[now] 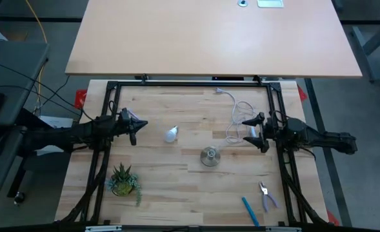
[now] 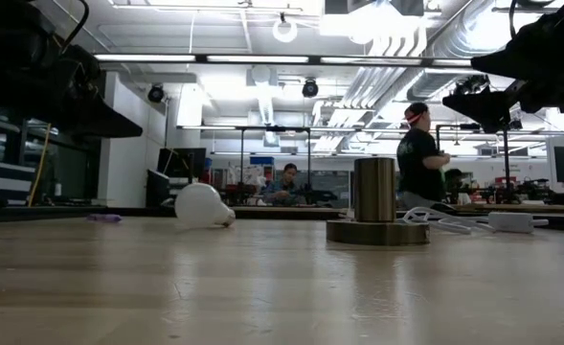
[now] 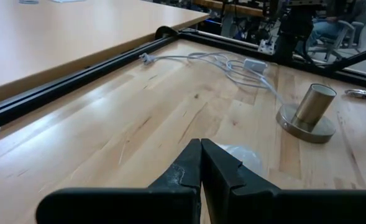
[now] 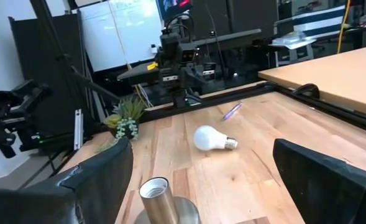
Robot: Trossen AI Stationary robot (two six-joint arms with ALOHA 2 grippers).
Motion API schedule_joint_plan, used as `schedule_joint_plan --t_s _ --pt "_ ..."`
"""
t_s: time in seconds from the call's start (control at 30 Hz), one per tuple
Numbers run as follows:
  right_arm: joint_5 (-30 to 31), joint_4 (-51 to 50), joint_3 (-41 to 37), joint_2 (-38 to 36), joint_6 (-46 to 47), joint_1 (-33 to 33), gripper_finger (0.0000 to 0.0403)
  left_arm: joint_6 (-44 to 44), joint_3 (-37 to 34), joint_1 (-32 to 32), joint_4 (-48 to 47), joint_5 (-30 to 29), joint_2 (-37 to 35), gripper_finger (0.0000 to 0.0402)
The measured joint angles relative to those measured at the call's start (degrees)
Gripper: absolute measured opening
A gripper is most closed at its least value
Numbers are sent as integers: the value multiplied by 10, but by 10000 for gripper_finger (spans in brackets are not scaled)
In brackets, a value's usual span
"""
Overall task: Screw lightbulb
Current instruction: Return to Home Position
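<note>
On the worktop: lightbulb lying on its side, left of the socket and apart from it.
Socket: upright on its round base, mouth up, nothing seated in it.
Left gripper: jaws pressed together, holding nothing, near the lightbulb.
Right gripper: jaws spread wide, empty, over the white cord.

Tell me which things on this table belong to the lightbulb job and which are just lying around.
For the job:
- the lightbulb, lying on its side
- the lamp socket, standing upright and empty
- its white cord

Just lying about:
- the small potted plant
- the pliers
- the blue pen-like item
- the purple pen
</note>
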Motion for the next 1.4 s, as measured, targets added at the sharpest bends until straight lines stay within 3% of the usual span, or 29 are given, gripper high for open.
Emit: schedule_joint_plan --t_s 0.73,1.4 --pt "0 0 0 4 0 -3 376 0 0 0 -1 0 0 0" --pt "0 0 0 4 0 -3 376 0 -1 -43 0 5 -127 0"
